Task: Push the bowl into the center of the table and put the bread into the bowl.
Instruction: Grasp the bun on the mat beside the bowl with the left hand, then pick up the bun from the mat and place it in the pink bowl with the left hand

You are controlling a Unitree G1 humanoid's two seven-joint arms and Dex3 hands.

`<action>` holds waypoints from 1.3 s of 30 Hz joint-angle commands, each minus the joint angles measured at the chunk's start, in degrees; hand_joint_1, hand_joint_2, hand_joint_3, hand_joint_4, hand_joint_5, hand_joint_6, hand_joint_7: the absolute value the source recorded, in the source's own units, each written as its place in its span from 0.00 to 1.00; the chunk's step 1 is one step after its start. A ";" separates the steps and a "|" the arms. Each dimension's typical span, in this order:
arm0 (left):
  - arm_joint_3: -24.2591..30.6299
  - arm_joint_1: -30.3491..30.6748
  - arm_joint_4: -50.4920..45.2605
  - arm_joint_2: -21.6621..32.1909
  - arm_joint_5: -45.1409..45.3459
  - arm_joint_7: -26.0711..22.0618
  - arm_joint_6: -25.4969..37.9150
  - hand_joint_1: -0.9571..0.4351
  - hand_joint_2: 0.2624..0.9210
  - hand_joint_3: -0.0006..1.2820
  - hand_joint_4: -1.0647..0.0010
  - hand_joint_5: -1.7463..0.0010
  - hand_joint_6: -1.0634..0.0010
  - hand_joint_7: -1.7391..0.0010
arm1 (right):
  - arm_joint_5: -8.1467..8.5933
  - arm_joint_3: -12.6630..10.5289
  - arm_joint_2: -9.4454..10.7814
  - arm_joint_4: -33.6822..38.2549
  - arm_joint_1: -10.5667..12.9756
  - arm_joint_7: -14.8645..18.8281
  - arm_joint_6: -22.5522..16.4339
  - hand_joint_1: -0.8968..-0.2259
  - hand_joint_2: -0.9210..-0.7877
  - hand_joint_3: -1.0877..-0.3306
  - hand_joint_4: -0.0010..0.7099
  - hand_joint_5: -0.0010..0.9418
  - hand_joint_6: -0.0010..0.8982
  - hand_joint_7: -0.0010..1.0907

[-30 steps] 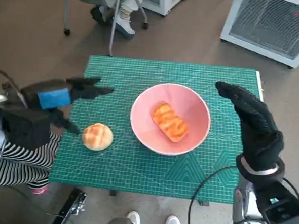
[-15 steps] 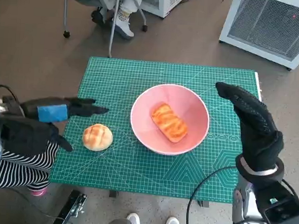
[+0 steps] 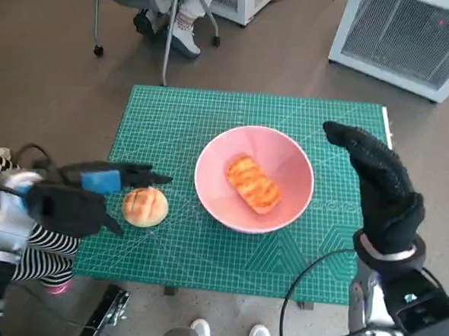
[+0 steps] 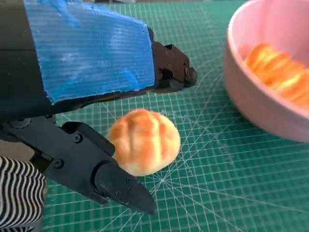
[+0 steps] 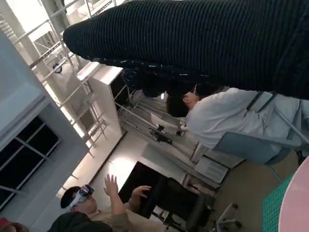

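A pink bowl (image 3: 287,163) sits near the middle of the green mat (image 3: 182,120) and holds a striped orange loaf (image 3: 253,183). A round golden bun (image 3: 145,206) lies on the mat left of the bowl. My left hand (image 3: 85,197) is open right beside the bun, fingers spread on either side of it without gripping. The left wrist view shows the bun (image 4: 143,141) between those black fingers (image 4: 116,186), with the bowl's rim (image 4: 241,92) close by. My right hand (image 3: 380,185) hovers open, upright, just off the bowl's right side.
The mat covers the small table. A white unit (image 3: 408,38) stands on the floor beyond the far right corner, a chair with a seated person's feet (image 3: 183,28) beyond the far edge. People (image 5: 96,208) show in the right wrist view. A striped sleeve (image 3: 36,252) lies by my left arm.
My left hand has dropped and moved right toward the bun, its fingers now flanking it. The bowl, loaf and right hand have stayed put.
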 commanded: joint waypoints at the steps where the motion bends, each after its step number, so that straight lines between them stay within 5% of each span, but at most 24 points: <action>1: -1.16 -0.83 3.09 -1.00 2.40 3.23 -2.58 0.58 0.70 0.00 0.72 0.99 0.63 0.98 | 0.87 0.09 -0.07 0.96 0.31 0.65 0.20 0.32 0.00 0.55 0.18 0.00 0.02 0.42; 5: -4.15 -1.26 8.05 -3.23 9.59 13.13 -5.36 0.61 0.71 0.01 0.63 0.98 0.57 0.98 | 1.12 0.06 -0.25 0.66 0.66 0.95 0.20 0.33 0.00 0.55 0.18 0.00 0.02 0.42; 7: -5.66 -1.68 10.35 -3.94 12.82 17.12 -6.38 0.64 0.75 0.02 0.42 0.97 0.42 0.97 | 1.27 0.02 -0.35 0.49 0.86 1.09 0.21 0.33 0.00 0.55 0.18 0.00 0.02 0.42; 11: -7.39 -2.94 13.67 -4.31 15.76 21.11 -7.73 0.66 0.79 0.04 0.20 0.96 0.27 0.95 | 1.43 -0.05 -0.44 0.76 0.72 1.27 0.18 0.33 0.00 0.55 0.18 0.00 0.02 0.42; 17: -9.85 -4.84 17.70 -4.43 19.77 25.74 -8.41 0.68 0.83 0.06 0.05 0.94 0.13 0.92 | 1.66 -0.07 -0.53 0.80 0.98 1.48 -0.03 0.33 0.00 0.55 0.18 0.00 0.02 0.42; 19: -10.27 -5.36 18.48 -4.40 20.14 26.36 -8.61 0.53 0.93 0.04 0.01 0.92 0.25 0.56 | 1.69 -0.08 -0.52 0.98 0.91 1.50 -0.09 0.33 0.00 0.54 0.18 0.00 0.02 0.42; 20: -10.45 -5.61 18.81 -4.36 20.28 26.61 -8.69 0.50 0.94 0.05 0.00 0.92 0.27 0.51 | 1.73 -0.09 -0.53 1.01 0.91 1.52 -0.10 0.33 0.00 0.54 0.18 0.00 0.02 0.42; 22: -10.63 -6.02 19.29 -4.25 20.38 27.03 -8.99 0.61 0.97 0.03 0.14 0.61 0.34 0.42 | 1.79 -0.11 -0.54 0.94 0.96 1.52 -0.03 0.33 0.00 0.54 0.18 0.00 0.02 0.42; 24: -10.76 -6.36 19.71 -4.15 20.27 27.36 -9.33 0.65 0.98 0.02 0.20 0.50 0.37 0.39 | 1.77 -0.11 -0.51 0.98 0.93 1.50 0.00 0.33 0.00 0.54 0.18 0.00 0.02 0.42; 28: -10.46 -6.91 19.83 -3.83 19.44 27.64 -9.90 0.68 0.99 0.01 0.23 0.42 0.37 0.38 | 1.70 -0.05 -0.42 1.10 0.84 1.44 0.03 0.33 0.00 0.54 0.18 0.00 0.02 0.42; 39: -4.04 -5.54 8.22 -1.06 11.60 24.92 -11.25 0.69 0.97 0.01 0.21 0.42 0.36 0.37 | 1.92 -0.14 -0.48 1.27 0.63 1.50 0.22 0.32 0.00 0.55 0.18 0.00 0.02 0.42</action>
